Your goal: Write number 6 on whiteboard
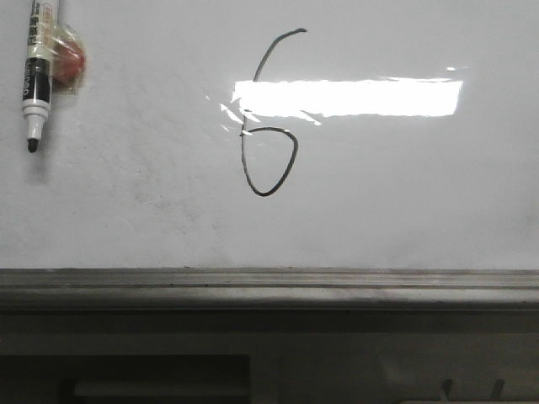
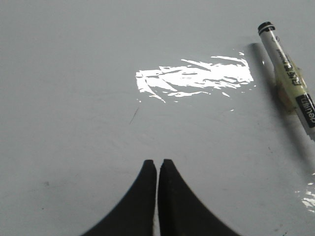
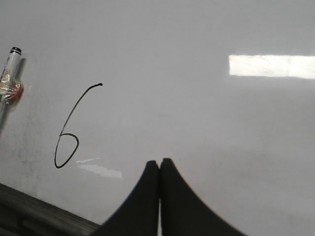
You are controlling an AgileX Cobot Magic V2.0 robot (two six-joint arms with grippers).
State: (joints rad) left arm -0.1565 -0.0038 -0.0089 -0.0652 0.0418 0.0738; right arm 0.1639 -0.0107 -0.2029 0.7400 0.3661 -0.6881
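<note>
In the wrist views each hand is seen pressed together and empty, left hand (image 2: 157,164) and right hand (image 3: 159,163). The whiteboard (image 1: 404,202) already bears the number 6 (image 1: 268,126), so the writing is judged complete. The figure lies well apart from the right hand.

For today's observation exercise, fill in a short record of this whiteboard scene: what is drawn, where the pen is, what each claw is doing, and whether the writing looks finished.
drawing: the number 6, a thin black line on the whiteboard
marker pen: lying on the board to the left of the 6, uncapped, tip toward the tray edge
left claw: shut, holding nothing
right claw: shut, holding nothing
light reflection: crosses the stroke of the 6
writing: looks finished
</note>
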